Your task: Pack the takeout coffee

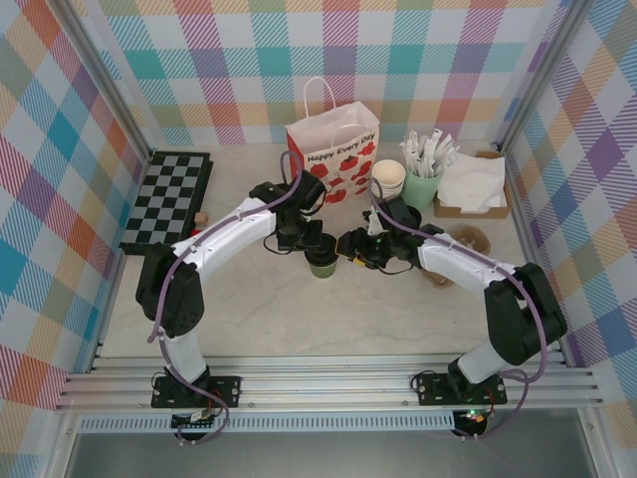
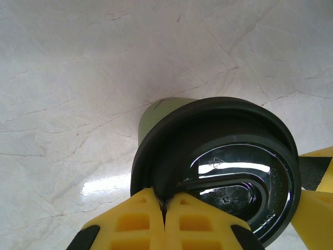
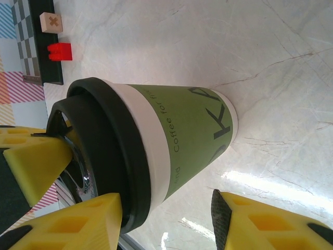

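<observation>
Yellow ribbed left gripper pinching glossy black lid rim of green paper takeout coffee; right gripper spread astride.

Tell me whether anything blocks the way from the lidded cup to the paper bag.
No loose object does. The takeout coffee stands in front of the paper bag; only the left arm reaches across between them.
</observation>
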`<state>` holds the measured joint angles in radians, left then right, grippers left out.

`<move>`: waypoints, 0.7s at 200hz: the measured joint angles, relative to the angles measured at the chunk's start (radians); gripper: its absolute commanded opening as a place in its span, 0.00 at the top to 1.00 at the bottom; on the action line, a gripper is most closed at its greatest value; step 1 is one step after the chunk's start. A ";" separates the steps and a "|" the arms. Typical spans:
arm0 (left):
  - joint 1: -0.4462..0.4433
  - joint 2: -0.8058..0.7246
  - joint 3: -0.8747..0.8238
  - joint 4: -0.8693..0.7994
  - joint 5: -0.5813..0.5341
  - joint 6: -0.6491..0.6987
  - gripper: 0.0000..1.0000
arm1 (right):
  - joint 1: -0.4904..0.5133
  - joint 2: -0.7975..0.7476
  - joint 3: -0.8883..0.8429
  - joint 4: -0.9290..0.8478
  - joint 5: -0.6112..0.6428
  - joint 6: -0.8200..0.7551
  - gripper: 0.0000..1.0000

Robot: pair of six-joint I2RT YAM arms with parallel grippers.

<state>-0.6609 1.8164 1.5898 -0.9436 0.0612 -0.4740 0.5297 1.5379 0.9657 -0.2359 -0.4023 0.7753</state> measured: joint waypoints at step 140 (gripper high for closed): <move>0.000 0.032 0.005 0.000 0.006 0.021 1.00 | 0.000 0.050 -0.011 0.045 -0.017 0.029 0.70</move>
<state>-0.6605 1.8481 1.5944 -0.9436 0.0673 -0.4530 0.5293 1.5879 0.9546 -0.1913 -0.4191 0.8040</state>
